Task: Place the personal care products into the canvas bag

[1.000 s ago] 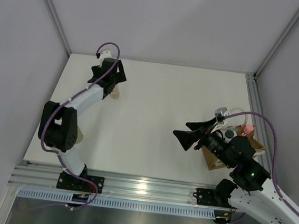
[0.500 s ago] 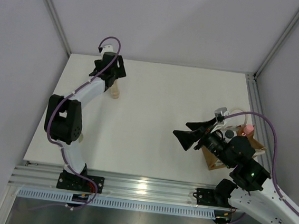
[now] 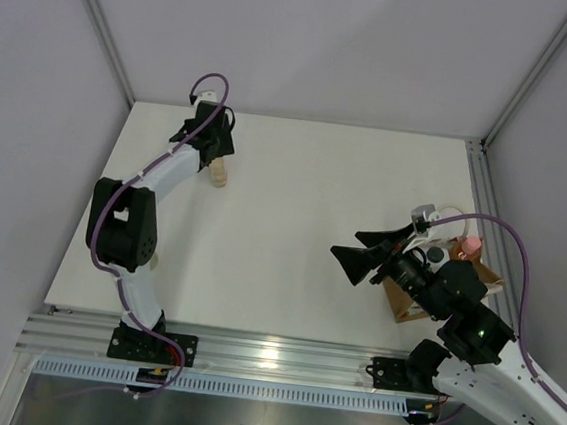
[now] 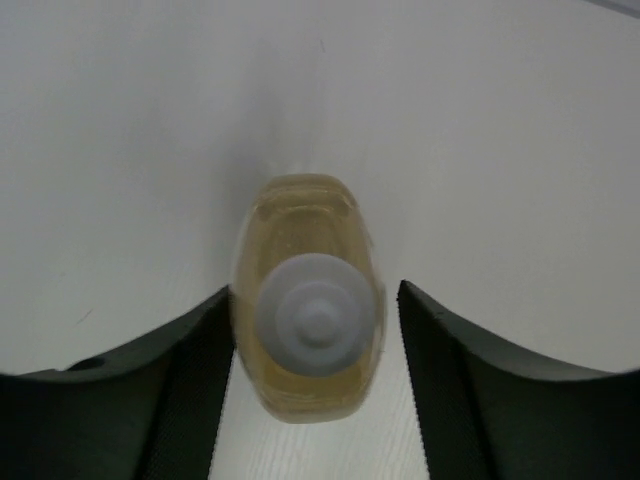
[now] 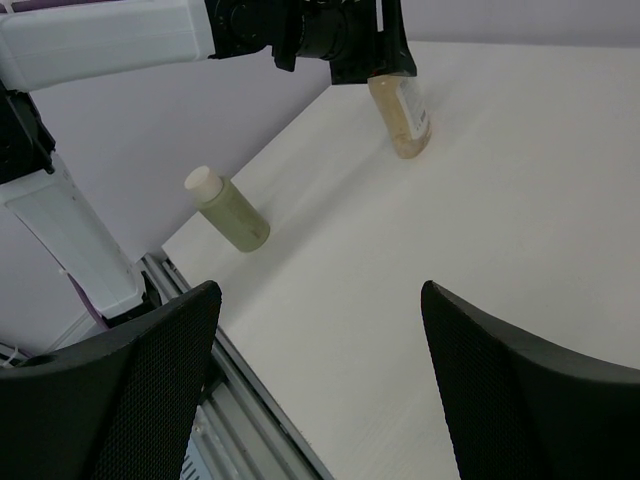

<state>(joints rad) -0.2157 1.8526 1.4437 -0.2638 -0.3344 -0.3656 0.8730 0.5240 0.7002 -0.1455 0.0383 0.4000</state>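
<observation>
- The pale green bottle [image 5: 228, 212] stands upright near the left edge of the table [image 3: 295, 194], close to the left arm's elbow and well apart from the bag
- The left arm reaches to the far left corner of the table, and its tool [image 3: 212, 152] slants down over the amber bottle
- The left tool is spread, with one finger on either side of the amber bottle [image 4: 308, 300]. In the left wrist view the finger on the left of the picture [image 4: 185, 385] meets the bottle's side, while the other shows a thin gap, so nothing is pinched
- The amber bottle stands upright on the table with its white cap [image 4: 318, 314] facing the wrist camera, far from the bag
- The middle of the table lies between the two arms
- The right tool [image 3: 344, 242] hovers above the table just left of the bag, pointing toward the left side. Its fingers [image 5: 150, 400] are spread wide with nothing between them
- The canvas bag [image 3: 402, 304] sits at the right edge of the table, partly hidden under the right arm, with a white handle [image 3: 452, 210] showing at its far side
- A black cap [image 3: 434, 254] and a pink cap [image 3: 469, 247] show at the bag's mouth; the bottles below them are hidden
</observation>
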